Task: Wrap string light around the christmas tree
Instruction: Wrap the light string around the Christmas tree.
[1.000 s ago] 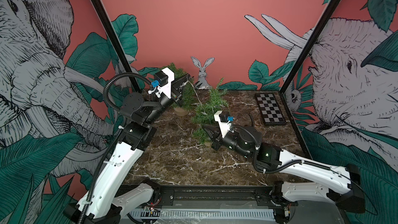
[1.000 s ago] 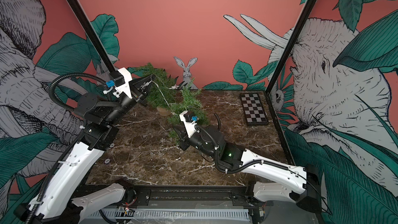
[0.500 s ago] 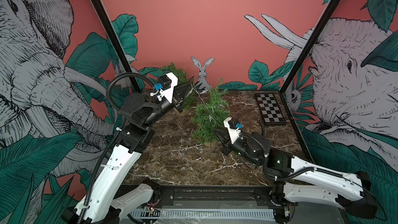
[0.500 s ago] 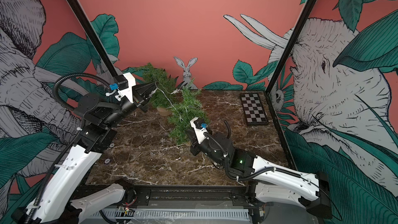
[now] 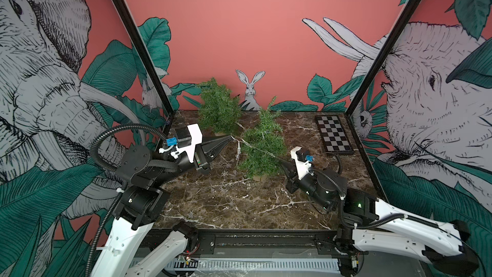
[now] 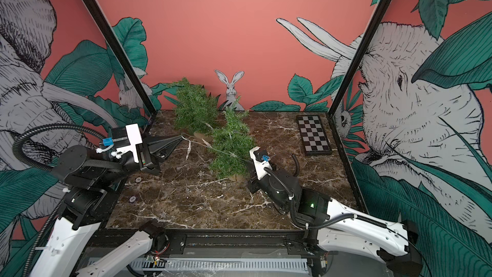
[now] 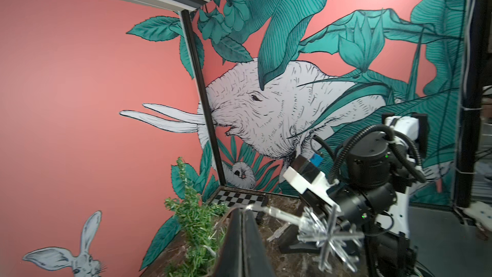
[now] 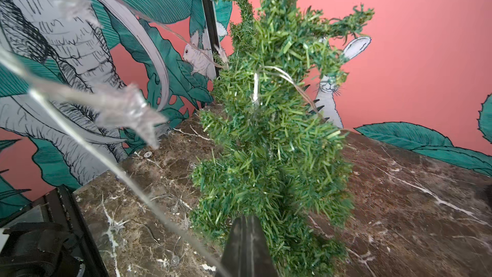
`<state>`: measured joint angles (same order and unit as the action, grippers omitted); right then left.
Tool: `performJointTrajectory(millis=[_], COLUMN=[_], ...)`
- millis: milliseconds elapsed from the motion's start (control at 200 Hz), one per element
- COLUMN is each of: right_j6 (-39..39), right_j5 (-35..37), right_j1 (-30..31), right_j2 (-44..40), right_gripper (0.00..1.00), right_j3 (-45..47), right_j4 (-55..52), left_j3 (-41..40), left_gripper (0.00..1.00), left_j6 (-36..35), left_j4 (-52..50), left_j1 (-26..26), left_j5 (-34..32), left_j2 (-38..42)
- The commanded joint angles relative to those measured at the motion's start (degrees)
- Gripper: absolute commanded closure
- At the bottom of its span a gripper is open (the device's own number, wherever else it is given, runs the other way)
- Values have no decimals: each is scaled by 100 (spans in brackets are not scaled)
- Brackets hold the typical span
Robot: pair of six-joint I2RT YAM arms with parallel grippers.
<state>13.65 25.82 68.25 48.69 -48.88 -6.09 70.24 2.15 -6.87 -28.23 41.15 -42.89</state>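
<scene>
On my left side, my left end effector [image 5: 229, 138] was squeezed shut on the string light [image 5: 239, 141], a thin clear wire with little see-through snowflake lights. I held it up above the dark brown marble desk [image 5: 226, 195] so the wire would not drag or catch on anything. In the left wrist view, one snowflake light [image 7: 327, 233] hung just past my closed tips.

A little behind those tips, close to the back wall, stood a bushy green plastic tree [image 5: 218, 107]. I was not touching it.

From my left tips the wire ran in a straight, tight line across the front of the small green fuzzy Christmas tree [image 5: 262, 142] in the middle of the desk. The right wrist view showed a bit of wire already looped in its upper branches. I thought the wrapping was only just begun, because most of the branches looked bare.

The line ended at my right end effector [image 5: 283, 165]. It was low, just beside the bottom of that tree, and squeezed shut too. The wire was so straight that I thought it was pinched there as well. Holding both ends made the wire tight, so it could press into the branches and not slide off. Pulling too hard might tip the light little tree.

Far to the right lay a black and white checkered board [image 5: 334, 134], well apart from everything.
</scene>
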Motion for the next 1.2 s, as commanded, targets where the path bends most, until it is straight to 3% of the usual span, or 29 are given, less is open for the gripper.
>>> performJointTrajectory(millis=[0, 135, 340, 505, 565, 640, 720, 830, 975, 1195], right_j6=[-16, 7, -18, -306, -390, -425, -389, -415, -331, -680], right_j5=[395, 848, 1968, 2726, 2737, 2619, 2519, 2368, 1963, 1400], right_j1=[13, 19, 14, -55, -141, -330, -627, -1031, -1784, -2746], right_j2=[-72, -152, -413, -518, -505, -454, -366, -285, -153, 279], right_gripper=[100, 100, 100, 100, 100, 100, 100, 100, 100, 100], right_j3=[-53, -96, -17, 43, 45, 7, -76, -105, -213, -701], right_j4=[-282, -527, -933, -1209, -1242, -1321, -1476, -1513, -1575, -1342], left_j3=[-114, -541, -938, -1201, -1257, -1237, -1108, -996, -837, -968], left_gripper=[100, 100, 100, 99, 92, 73, 46, 25, 20, 18], left_j6=[331, 817, 633, 650, 602, 395, 121, -258, -788, -1038], left_j4=[-126, 433, 814, 851, 838, 669, 357, 96, -286, -15], left_j1=[-29, -224, -1124, -1429, -1479, -1549, -1570, -1572, -1572, -1572], left_j5=[429, 539, 346, 140, 17, -177, -384, -560, -1275, -2279], left_j2=[3, -164, -491, -666, -744, -856, -955, -985, -888, -660])
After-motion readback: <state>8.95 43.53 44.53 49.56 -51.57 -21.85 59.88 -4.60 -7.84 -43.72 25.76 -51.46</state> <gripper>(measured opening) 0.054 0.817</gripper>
